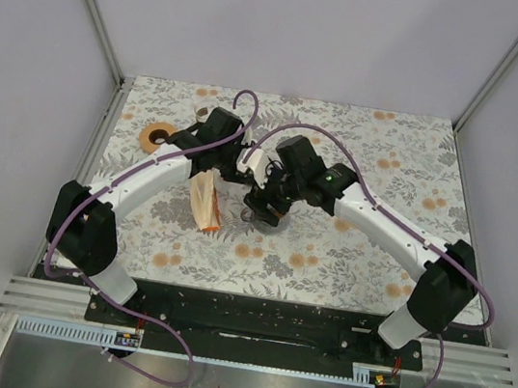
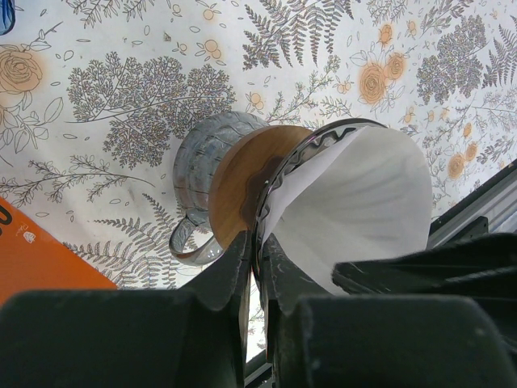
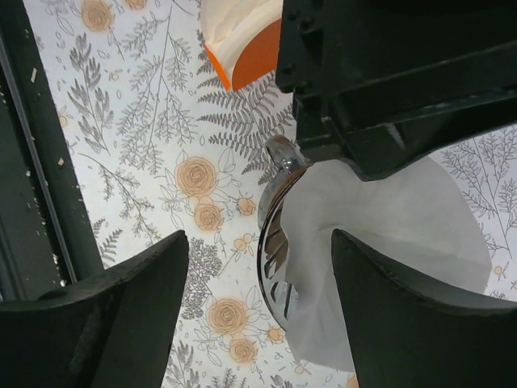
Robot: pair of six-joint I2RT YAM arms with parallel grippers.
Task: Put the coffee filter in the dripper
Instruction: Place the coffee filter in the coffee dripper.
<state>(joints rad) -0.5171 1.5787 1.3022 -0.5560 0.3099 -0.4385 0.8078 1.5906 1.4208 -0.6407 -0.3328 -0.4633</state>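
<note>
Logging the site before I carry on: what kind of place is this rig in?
Probably a lab test cell, not a kitchen: plain white walls in aluminium framing enclose a floral-covered table; the dripper holding a coffee filter and the orange filter pack look like props.

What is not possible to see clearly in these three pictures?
- Top view: the grey dripper with a wooden collar is mostly hidden under both wrists.
- Left wrist view: the near side of the white paper filter is covered by the black left fingers.
- Right wrist view: the orange filter pack is cut off by the top edge.
- No view shows how deep the filter sits.
</note>
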